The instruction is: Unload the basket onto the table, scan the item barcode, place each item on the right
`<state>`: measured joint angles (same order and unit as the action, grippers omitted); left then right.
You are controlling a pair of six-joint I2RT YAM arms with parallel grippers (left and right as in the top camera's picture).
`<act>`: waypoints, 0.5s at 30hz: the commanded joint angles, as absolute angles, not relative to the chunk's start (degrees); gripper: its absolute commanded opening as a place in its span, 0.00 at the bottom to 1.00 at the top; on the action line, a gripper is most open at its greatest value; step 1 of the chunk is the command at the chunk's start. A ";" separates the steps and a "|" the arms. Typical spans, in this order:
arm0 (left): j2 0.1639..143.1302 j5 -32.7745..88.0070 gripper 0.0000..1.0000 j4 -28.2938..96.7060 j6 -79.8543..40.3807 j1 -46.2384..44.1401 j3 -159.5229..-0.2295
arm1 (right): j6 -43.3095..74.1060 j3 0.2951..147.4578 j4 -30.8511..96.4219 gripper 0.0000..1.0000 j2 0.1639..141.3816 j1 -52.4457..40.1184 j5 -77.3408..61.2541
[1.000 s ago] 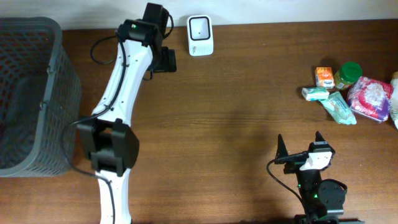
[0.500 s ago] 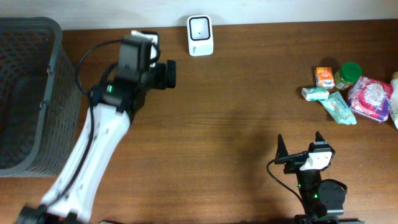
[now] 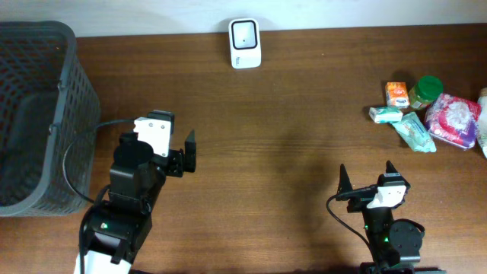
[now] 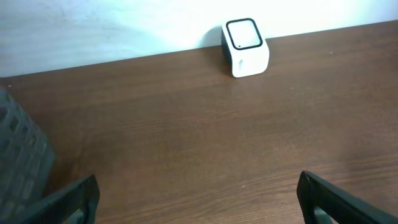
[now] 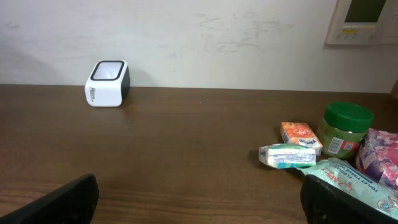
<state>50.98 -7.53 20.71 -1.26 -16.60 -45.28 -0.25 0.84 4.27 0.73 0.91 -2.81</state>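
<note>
Brown wooden table (image 3: pixel 304 114) against a pale wall, seen from above: at 9 o'clock stands a dark mesh basket (image 3: pixel 46 114), and nothing can be made out inside it. Beside it, at about 8 o'clock, the left gripper (image 3: pixel 185 154) has pulled back over the past second from the far edge near 12 o'clock, where it hung just left of the scanner; its jaws are spread wide and carry nothing. The white scanner (image 3: pixel 245 43) sits alone at 12 o'clock, window up, with bare wood all round it. At 5 o'clock the right gripper (image 3: pixel 367 175) has not stirred, jaws likewise wide apart and empty. The goods to be scanned lie well clear of both arms in a loose cluster at 2 to 3 o'clock: an orange packet (image 3: pixel 397 93) next to a green-lidded jar (image 3: pixel 426 90), a white packet (image 3: pixel 386 114) and a teal pouch (image 3: pixel 415 131) in front of them, a pink pack (image 3: pixel 454 120) at the table's right edge. With the left arm withdrawn and no item in either grip, no barcode is before the scanner; a pick from the cluster, nearest the right arm, looks to be the next step.
</note>
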 commanded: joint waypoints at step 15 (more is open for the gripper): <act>30.28 -9.02 0.99 23.73 3.14 -15.44 -36.03 | -0.60 0.32 4.29 0.99 0.32 0.38 -2.74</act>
<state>32.08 -8.56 23.38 2.00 -15.66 -38.98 -0.25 0.84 4.27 0.73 0.91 -2.81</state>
